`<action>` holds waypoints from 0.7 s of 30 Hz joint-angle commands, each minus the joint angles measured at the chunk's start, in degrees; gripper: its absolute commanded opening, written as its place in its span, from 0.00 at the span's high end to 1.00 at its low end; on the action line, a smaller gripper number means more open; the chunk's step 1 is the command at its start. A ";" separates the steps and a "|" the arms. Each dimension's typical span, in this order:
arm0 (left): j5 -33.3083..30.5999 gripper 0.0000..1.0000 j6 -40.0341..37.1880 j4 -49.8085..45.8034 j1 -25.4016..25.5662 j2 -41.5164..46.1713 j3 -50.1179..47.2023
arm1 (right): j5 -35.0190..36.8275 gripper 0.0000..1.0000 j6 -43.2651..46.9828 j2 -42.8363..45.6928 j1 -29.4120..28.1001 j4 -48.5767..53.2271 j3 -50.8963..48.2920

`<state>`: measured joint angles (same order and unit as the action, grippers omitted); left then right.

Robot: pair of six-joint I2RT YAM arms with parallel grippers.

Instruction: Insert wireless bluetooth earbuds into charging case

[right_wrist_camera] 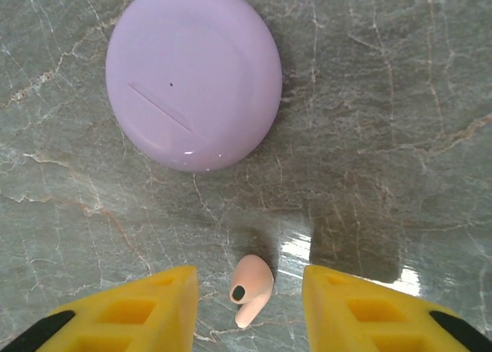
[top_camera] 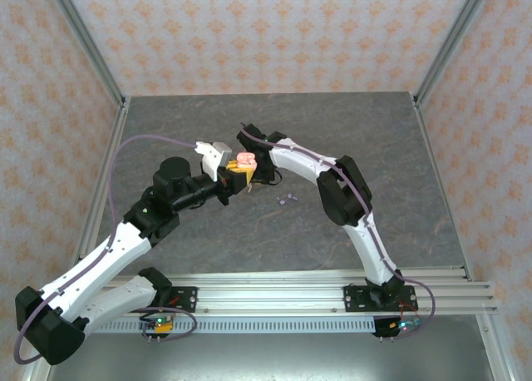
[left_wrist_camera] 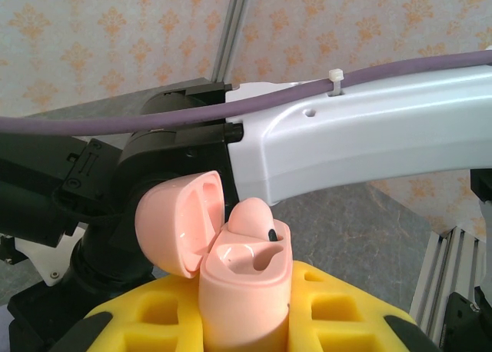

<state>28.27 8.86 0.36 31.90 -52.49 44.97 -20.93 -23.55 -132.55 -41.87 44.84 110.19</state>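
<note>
My left gripper is shut on a salmon-pink charging case, held upright with its lid flipped open to the left. One pink earbud sits in the far slot; the near slot is bare. In the top view the case hangs above the table's middle at the left gripper. My right gripper points down at the table, open, with a second pink earbud lying loose between its yellow fingers, touching neither. Two tiny light purple earbuds lie on the table to the right.
A round light purple disc lies flat on the grey marbled table just beyond the right gripper. The right arm's white link and purple cable pass just beyond the held case. Aluminium rails run along the near edge.
</note>
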 commanded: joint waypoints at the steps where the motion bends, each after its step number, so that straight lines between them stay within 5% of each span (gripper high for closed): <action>1: 0.38 0.85 -1.55 -0.15 0.10 1.21 1.50 | 2.49 0.60 0.41 -2.06 -0.66 3.99 3.14; 21: -0.28 0.85 -1.79 -0.97 0.09 1.51 1.37 | 7.11 0.82 3.34 -2.09 -0.82 9.27 5.17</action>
<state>28.21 8.45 -0.34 31.90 -52.12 44.97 -16.10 -21.10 -136.77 -42.83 51.18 116.25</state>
